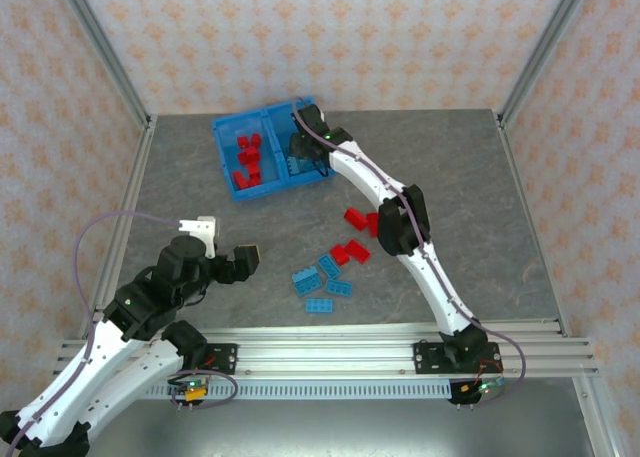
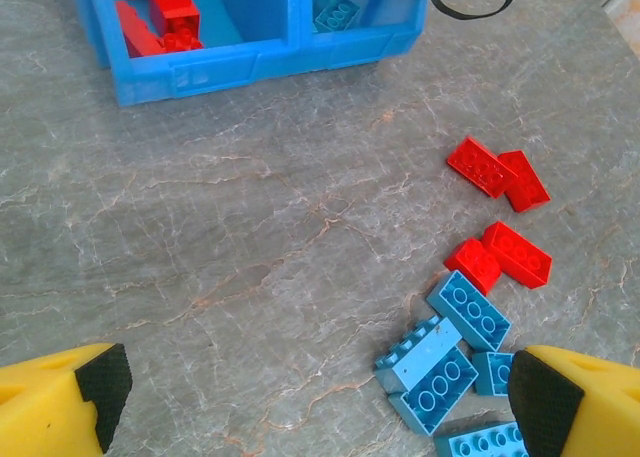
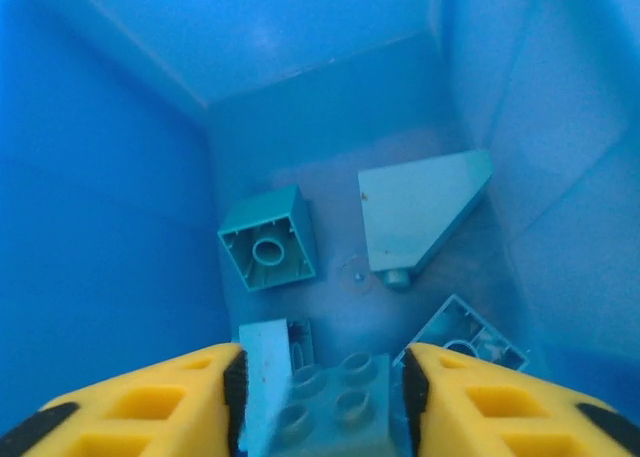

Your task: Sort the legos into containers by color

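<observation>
The light blue brick [image 3: 335, 407] I am working sits studs-up between the right gripper [image 3: 322, 365]'s fingers [image 3: 180, 397], low inside the right compartment [image 3: 100, 177] of the blue bin [image 1: 225, 142]. The jaws stand a little apart, about as wide as the brick. From my feed I cannot tell whether the black pads press its sides or merely flank it.

Under it on the compartment floor lie more light blue pieces: a small square brick [image 3: 268, 249] turned hollow side up, a sloped wedge [image 3: 420, 212] with a smooth face, and another upturned brick [image 3: 465, 342] by the right wall. The bin is glossy plastic with sloped walls. Its left compartment holds a heap of red bricks [image 1: 249, 160].

Out on the grey, marble-veined table [image 1: 450, 197], well clear of the bin, loose red bricks [image 2: 510, 255] lie in pairs, and a cluster of blue bricks [image 2: 440, 362] lies just nearer the arm bases.

The left gripper [image 2: 320, 387] hangs over bare table with its yellow, black-padded fingers [image 2: 60, 402] spread wide and holding nothing. The blue cluster lies just inside its right-hand finger, some pieces touching one another.
</observation>
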You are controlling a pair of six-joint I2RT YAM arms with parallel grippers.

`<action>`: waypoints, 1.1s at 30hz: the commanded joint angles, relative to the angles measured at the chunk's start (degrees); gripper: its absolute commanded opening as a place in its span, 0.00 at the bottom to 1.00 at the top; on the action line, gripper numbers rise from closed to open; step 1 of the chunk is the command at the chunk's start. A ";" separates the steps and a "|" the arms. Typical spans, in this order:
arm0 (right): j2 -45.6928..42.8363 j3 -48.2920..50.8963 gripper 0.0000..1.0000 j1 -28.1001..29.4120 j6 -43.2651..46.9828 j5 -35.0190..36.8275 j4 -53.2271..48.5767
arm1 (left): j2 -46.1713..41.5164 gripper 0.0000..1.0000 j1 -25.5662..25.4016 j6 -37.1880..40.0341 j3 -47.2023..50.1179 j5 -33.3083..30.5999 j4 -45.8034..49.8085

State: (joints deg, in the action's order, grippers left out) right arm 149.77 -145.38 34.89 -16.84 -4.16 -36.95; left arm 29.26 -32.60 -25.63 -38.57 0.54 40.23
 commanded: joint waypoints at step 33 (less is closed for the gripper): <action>-90.99 82.12 0.67 -1.49 9.66 -21.24 -13.73 | 63.68 0.85 -12.62 -0.61 -17.57 8.28 -14.13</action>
State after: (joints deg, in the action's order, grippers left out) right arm 61.34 -62.70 33.34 -6.61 -25.08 -50.19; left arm 91.07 -45.17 -27.14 -54.30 13.02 26.15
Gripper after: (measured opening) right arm 0.670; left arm 0.858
